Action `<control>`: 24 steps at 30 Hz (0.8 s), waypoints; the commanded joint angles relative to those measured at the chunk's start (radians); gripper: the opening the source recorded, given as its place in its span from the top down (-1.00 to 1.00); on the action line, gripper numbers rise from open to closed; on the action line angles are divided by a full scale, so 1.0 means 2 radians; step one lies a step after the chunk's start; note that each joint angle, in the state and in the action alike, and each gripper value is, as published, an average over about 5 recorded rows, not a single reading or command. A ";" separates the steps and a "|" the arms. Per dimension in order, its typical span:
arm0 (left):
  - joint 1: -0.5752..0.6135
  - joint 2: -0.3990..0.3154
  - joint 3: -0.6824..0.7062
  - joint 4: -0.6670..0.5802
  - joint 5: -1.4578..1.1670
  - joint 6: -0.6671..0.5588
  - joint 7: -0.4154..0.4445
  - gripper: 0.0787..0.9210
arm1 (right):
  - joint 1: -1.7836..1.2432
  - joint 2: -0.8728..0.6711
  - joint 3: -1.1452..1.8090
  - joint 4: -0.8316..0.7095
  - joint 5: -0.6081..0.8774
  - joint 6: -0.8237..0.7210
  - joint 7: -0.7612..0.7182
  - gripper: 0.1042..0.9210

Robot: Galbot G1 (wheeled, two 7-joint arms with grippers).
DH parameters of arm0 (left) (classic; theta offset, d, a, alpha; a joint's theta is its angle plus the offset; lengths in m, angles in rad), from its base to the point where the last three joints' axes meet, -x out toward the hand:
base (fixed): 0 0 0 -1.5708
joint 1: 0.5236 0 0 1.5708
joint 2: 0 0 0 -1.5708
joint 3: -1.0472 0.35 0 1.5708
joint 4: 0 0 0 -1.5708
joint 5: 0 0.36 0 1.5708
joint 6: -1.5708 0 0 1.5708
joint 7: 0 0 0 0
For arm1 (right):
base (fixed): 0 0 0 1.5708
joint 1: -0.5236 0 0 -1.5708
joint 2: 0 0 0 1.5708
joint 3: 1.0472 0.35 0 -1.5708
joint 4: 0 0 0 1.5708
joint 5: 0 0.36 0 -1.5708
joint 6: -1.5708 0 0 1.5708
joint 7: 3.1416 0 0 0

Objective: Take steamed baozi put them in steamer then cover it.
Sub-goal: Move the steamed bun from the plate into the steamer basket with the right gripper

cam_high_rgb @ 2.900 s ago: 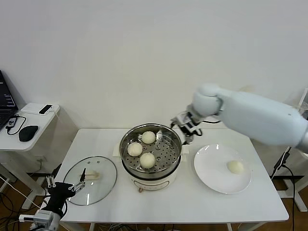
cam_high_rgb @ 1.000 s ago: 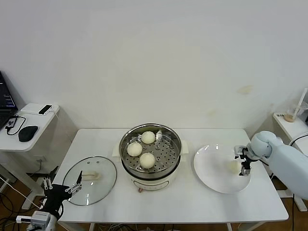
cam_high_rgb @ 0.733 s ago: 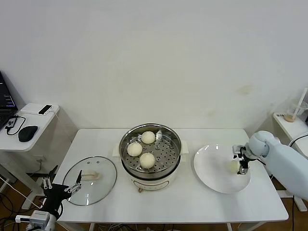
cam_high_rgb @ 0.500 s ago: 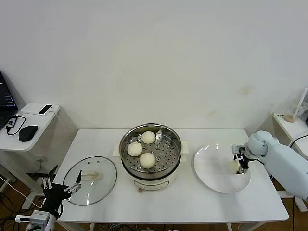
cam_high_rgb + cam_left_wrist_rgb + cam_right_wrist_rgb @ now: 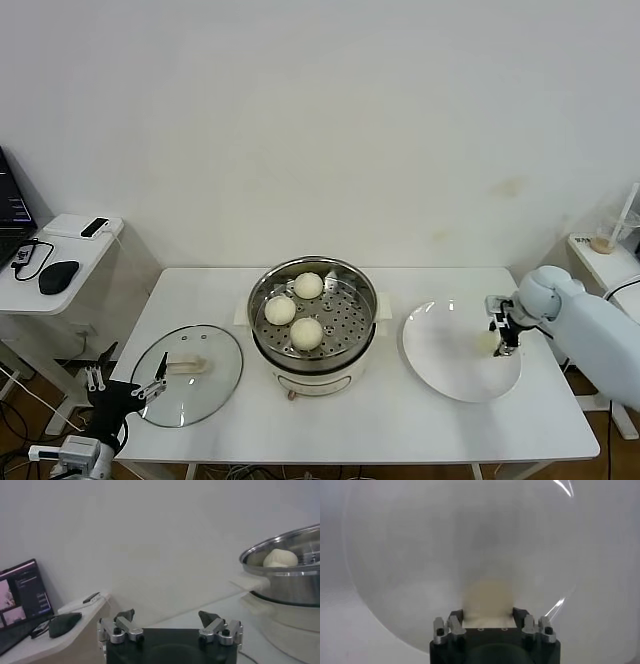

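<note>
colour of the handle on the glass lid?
Cream-white, on the round clear glass lid; clearest in the head view.

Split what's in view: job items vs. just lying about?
Job: three baozi in the steamer; fourth baozi between right gripper fingers on plate; cover; left gripper, idle.
Lying about: mouse, phone, laptop.

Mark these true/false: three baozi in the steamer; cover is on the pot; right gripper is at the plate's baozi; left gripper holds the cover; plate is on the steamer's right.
1. Three baozi sit in the steamer. True.
2. The cover is on the pot. False: it lies on the table to the robot's left of the steamer.
3. The right gripper straddles the last baozi on the plate. True.
4. The left gripper holds the cover. False: it is open, beside the cover's edge.
5. The plate is on the steamer's right. True.
</note>
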 commanded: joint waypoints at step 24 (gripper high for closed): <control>-0.022 0.011 0.008 0.013 -0.005 0.002 0.001 -0.77 | 0.412 0.120 -0.354 0.188 0.407 -0.190 0.135 -0.26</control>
